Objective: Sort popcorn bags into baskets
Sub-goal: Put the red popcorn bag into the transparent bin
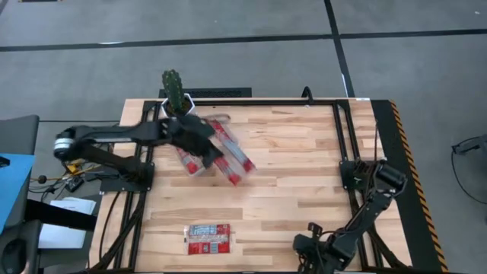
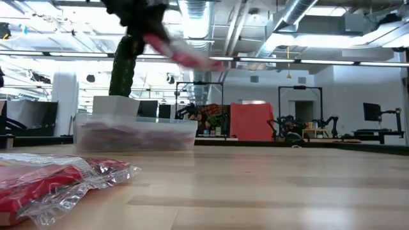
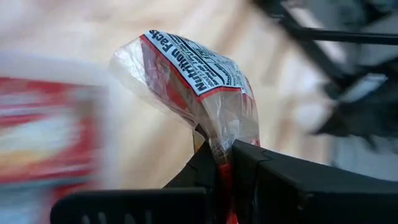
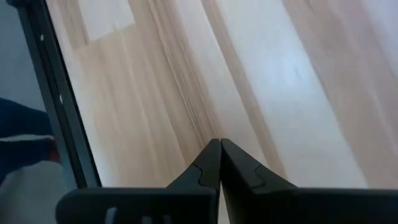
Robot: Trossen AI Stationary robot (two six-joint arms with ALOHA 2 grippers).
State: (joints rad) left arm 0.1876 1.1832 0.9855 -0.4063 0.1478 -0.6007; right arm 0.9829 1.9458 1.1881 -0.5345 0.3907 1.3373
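Note:
My left gripper (image 1: 204,144) is shut on one red popcorn bag (image 1: 232,160), which it carries in the air above the far left part of the table, over the right end of the clear tray (image 2: 134,133). The tray (image 1: 190,164) has red packets in it. In the low view the held bag (image 2: 185,56) is high above the tray. Another popcorn bag (image 1: 209,238) lies flat near the table's near edge and fills the left of the low view's foreground (image 2: 57,185). My right gripper (image 4: 219,146) is shut and empty, low at the near right (image 1: 308,245). My left gripper (image 3: 224,152) pinches the bag between its two fingers at one end, on the clear crimped wrapper edge (image 3: 219,142). The bag is lifted clear and juts out beyond the fingertips, its white nutrition panel (image 3: 193,62) showing. In the low view it slants down to the right.
A white pot with a green cactus (image 1: 176,95) stands at the far edge right behind the tray. A black frame (image 1: 342,129) runs along the table's far and right sides. Bare wood (image 1: 297,175) lies between the tray and my right arm.

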